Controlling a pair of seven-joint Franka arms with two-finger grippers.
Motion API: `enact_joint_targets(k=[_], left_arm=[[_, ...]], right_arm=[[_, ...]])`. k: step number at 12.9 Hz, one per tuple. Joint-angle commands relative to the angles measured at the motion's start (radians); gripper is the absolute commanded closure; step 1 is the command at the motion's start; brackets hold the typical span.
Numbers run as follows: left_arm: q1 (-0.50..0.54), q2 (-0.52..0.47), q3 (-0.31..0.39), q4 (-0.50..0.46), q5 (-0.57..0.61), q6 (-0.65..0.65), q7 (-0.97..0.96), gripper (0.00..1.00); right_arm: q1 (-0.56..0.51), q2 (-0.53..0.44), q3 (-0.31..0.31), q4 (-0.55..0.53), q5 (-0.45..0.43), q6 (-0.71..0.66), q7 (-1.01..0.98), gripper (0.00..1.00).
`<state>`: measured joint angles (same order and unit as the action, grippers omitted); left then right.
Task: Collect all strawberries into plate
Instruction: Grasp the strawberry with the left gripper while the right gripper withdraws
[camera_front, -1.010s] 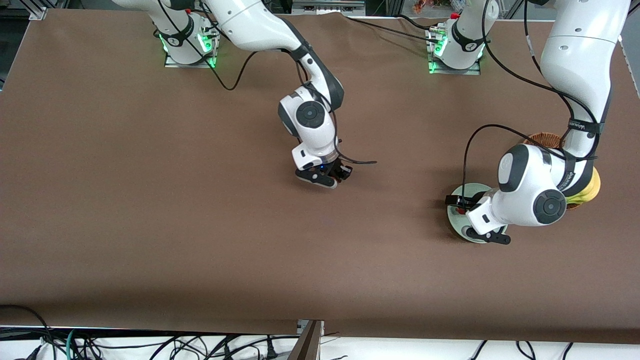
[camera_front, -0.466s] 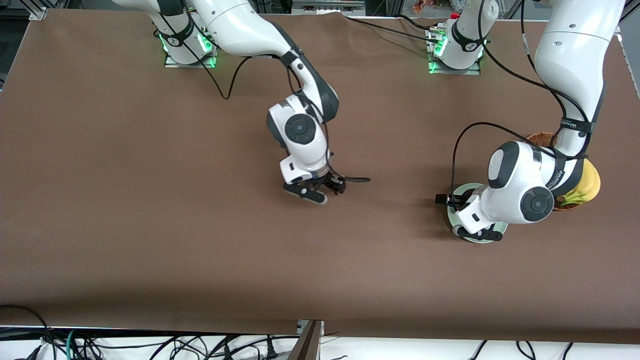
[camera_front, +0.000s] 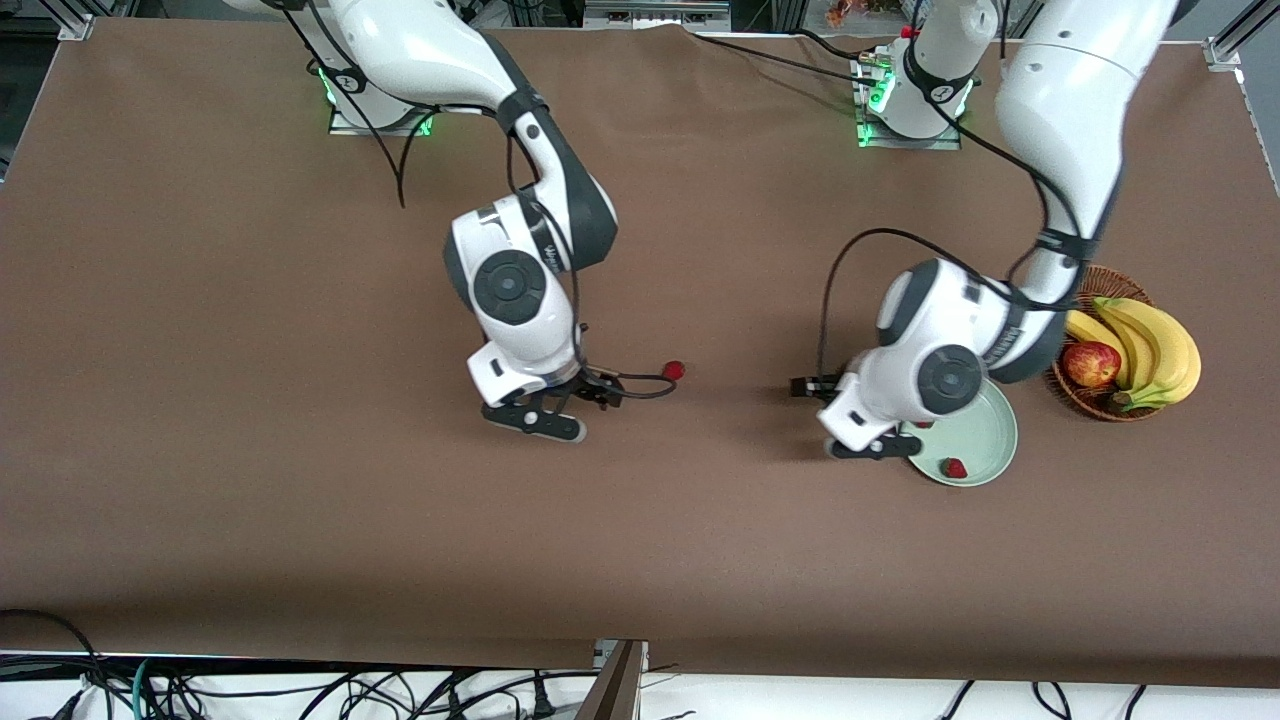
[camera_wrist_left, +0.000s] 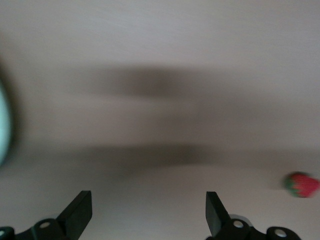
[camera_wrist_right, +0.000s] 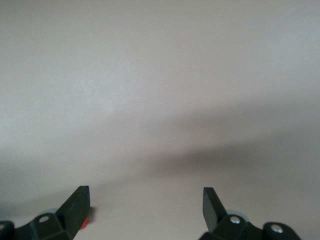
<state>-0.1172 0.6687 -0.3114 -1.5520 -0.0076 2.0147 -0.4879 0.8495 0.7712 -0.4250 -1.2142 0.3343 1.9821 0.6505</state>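
Note:
The mint-green plate (camera_front: 985, 432) lies beside the basket. One strawberry (camera_front: 956, 467) lies in it near the rim closest to the front camera. A second red bit (camera_front: 925, 424) shows in the plate at the edge of the left hand. A third strawberry (camera_front: 676, 369) lies on the bare table; the left wrist view also shows it (camera_wrist_left: 301, 184). My left gripper (camera_front: 806, 386) is open and empty, low over the table between plate and loose strawberry. My right gripper (camera_front: 602, 393) is open and empty beside the loose strawberry; a red sliver (camera_wrist_right: 86, 223) shows by one finger.
A brown wicker basket (camera_front: 1075, 392) with bananas (camera_front: 1150, 345) and a red-yellow apple (camera_front: 1091, 363) stands at the left arm's end, next to the plate. A black cable (camera_front: 645, 385) loops from the right hand close to the loose strawberry. The plate's rim (camera_wrist_left: 3, 125) edges the left wrist view.
Both arms moved toward the right arm's end of the table. The left hand came off the plate, uncovering a strawberry in it. The right hand moved off the loose strawberry.

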Motion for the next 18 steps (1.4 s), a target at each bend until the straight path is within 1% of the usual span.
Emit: enact_joint_targets(k=[1, 3, 5, 7, 8, 9, 10, 11, 12, 13, 14, 15, 16, 17, 18], left_arm=[[-0.085, 0.020, 0.014, 0.007, -0.061, 0.090, -0.131, 0.00], [-0.154, 0.037, 0.014, 0.007, -0.066, 0.166, -0.216, 0.00], [-0.208, 0.069, 0.015, 0.007, -0.063, 0.264, -0.280, 0.00], [-0.219, 0.103, 0.015, 0.007, -0.061, 0.308, -0.284, 0.00], [-0.240, 0.120, 0.015, 0.009, -0.063, 0.309, -0.285, 0.02], [-0.268, 0.132, 0.021, 0.010, -0.063, 0.314, -0.287, 0.04], [-0.274, 0.144, 0.022, 0.013, -0.064, 0.331, -0.287, 0.04], [-0.286, 0.156, 0.022, 0.013, -0.064, 0.351, -0.288, 0.06], [-0.301, 0.164, 0.022, 0.015, -0.064, 0.366, -0.294, 0.08], [-0.305, 0.167, 0.022, 0.015, -0.063, 0.380, -0.307, 0.13], [-0.305, 0.169, 0.023, 0.015, -0.057, 0.384, -0.307, 0.31], [-0.302, 0.169, 0.025, 0.018, -0.057, 0.384, -0.307, 0.47], [-0.302, 0.169, 0.025, 0.027, -0.055, 0.384, -0.307, 0.64], [-0.300, 0.167, 0.025, 0.027, -0.055, 0.384, -0.307, 0.83], [-0.298, 0.166, 0.025, 0.029, -0.054, 0.384, -0.305, 0.95]], right_arm=[[0.005, -0.149, -0.032, -0.068, -0.001, -0.110, -0.095, 0.00], [0.005, -0.240, -0.067, -0.079, -0.006, -0.254, -0.173, 0.00], [0.005, -0.361, -0.124, -0.137, -0.009, -0.337, -0.302, 0.00], [0.005, -0.458, -0.178, -0.232, -0.011, -0.342, -0.444, 0.00], [-0.028, -0.489, -0.167, -0.266, -0.026, -0.347, -0.462, 0.00], [-0.077, -0.522, -0.114, -0.283, -0.070, -0.348, -0.468, 0.00], [-0.154, -0.552, -0.036, -0.288, -0.131, -0.350, -0.470, 0.00], [-0.255, -0.584, 0.070, -0.301, -0.176, -0.361, -0.470, 0.00], [-0.367, -0.624, 0.175, -0.326, -0.202, -0.361, -0.471, 0.00], [-0.468, -0.668, 0.268, -0.358, -0.240, -0.361, -0.482, 0.00], [-0.556, -0.711, 0.349, -0.396, -0.259, -0.355, -0.491, 0.00], [-0.623, -0.754, 0.403, -0.439, -0.262, -0.350, -0.496, 0.00], [-0.656, -0.783, 0.429, -0.465, -0.267, -0.344, -0.508, 0.00], [-0.680, -0.786, 0.445, -0.467, -0.291, -0.342, -0.532, 0.00], [-0.719, -0.785, 0.474, -0.461, -0.304, -0.341, -0.557, 0.00]])
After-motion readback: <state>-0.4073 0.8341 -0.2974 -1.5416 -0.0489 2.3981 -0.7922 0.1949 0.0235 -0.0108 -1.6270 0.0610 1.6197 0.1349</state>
